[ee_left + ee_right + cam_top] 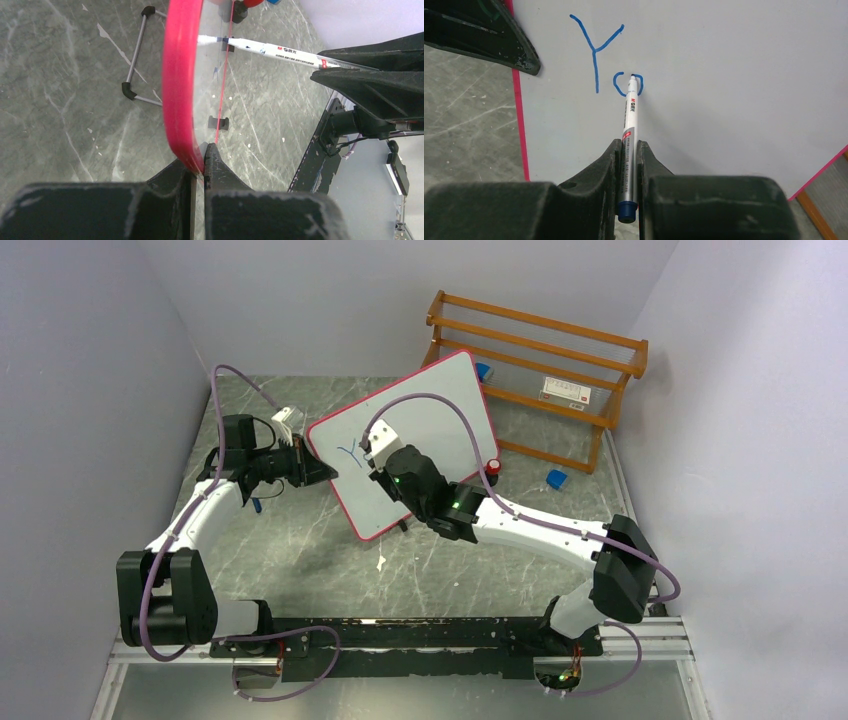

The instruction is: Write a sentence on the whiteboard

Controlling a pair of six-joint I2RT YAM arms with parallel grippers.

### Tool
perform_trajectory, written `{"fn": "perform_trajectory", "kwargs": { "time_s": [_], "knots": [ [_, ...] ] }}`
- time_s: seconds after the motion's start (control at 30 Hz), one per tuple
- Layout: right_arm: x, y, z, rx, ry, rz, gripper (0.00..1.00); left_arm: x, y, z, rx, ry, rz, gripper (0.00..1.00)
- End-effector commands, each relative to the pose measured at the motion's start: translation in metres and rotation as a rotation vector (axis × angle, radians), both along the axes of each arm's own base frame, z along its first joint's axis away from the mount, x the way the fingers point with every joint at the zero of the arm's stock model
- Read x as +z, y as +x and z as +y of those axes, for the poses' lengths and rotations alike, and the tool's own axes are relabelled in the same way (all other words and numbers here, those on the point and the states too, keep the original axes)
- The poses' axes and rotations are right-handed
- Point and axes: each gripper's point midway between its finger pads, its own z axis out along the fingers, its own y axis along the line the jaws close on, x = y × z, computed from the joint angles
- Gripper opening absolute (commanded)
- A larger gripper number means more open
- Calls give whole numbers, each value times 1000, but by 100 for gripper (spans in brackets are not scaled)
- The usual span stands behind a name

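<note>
Marker pinched in right end effector partly covers the sentence; left end effector clamps whiteboard rim.

Whiteboard smooth, glossy; tabletop marbled grey stone-look; rack varnished wood.

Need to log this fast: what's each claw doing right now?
Left claw: closed on the edge of the whiteboard.
Right claw: closed on the marker.
</note>
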Motion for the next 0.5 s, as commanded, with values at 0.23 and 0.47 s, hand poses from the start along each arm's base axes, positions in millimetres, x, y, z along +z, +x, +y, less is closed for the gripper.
{"fn": "perform_trajectory", "kwargs": {
  "time_s": [0.23,0.47],
  "knots": [
    [14,-1,11,40,46,-12,0,-23,4,3,8,105,-14,5],
    [16,-4,14,59,49,-11,0,-23,5,3,11,108,-14,5]
  ]
}}
